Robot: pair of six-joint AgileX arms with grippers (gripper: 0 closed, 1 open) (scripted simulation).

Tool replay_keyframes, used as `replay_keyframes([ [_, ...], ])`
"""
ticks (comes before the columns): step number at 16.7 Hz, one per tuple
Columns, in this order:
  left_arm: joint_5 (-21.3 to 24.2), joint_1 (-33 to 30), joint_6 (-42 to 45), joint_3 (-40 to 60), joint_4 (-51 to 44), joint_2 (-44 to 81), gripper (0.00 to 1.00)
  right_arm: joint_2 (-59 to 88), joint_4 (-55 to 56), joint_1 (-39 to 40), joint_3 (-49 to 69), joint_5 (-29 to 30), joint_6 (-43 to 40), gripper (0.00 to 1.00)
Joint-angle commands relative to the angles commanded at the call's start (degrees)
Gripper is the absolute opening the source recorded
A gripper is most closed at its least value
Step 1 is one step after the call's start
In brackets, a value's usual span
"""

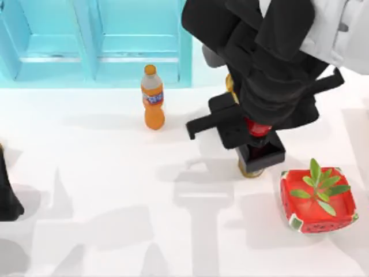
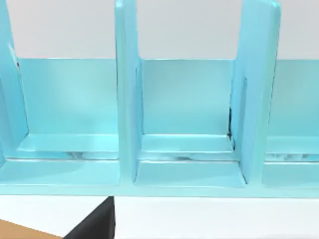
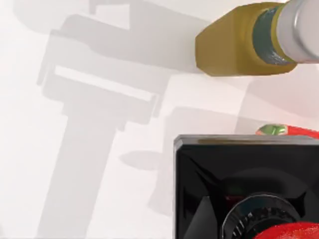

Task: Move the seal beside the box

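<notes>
Top view: right gripper (image 1: pixel 260 138) sits over the right half of the table (image 1: pixel 115 190), its fingers closed on the seal (image 1: pixel 258 128). Red knob shows just below the wrist housing; black square base (image 1: pixel 262 152) hangs beneath it, above the table surface. Whether the base touches the table cannot be told. A yellow-gold bottle (image 1: pixel 249 170) with a grey cap stands partly hidden by the seal, its end showing just near of the base. Box (image 1: pixel 317 201) stands near and right of the seal, close but apart, green plant (image 1: pixel 320 187) inside.

Orange soda bottle (image 1: pixel 153 97) stands upright left of the gripper, just in front of the blue cabinet (image 1: pixel 92 40) along the far edge.

Right wrist view: seal base (image 3: pixel 239 184) is in the foreground with the red knob (image 3: pixel 291 232) at the frame edge; gold bottle (image 3: pixel 234 42) stands beyond it; a sliver of the box (image 3: pixel 289 131) shows past the base.

Left arm (image 1: pixel 7 196) is parked at the table's left edge. Left wrist view: cabinet (image 2: pixel 189 124) compartments, facing the camera; that gripper's state cannot be told.
</notes>
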State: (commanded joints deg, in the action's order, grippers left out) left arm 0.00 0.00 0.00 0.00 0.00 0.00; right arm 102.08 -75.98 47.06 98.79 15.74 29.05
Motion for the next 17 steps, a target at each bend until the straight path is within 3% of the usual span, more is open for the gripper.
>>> replay_keyframes([
  [8,0.0,0.0,0.0,0.0,0.0,0.0,1.0,-20.18,-0.47,-13.21,-17.02,-2.03,-11.04,0.0],
  [17,0.0,0.0,0.0,0.0,0.0,0.0,1.0,-39.16,-0.29,-26.89,-35.1,-7.71,-15.92,0.0],
])
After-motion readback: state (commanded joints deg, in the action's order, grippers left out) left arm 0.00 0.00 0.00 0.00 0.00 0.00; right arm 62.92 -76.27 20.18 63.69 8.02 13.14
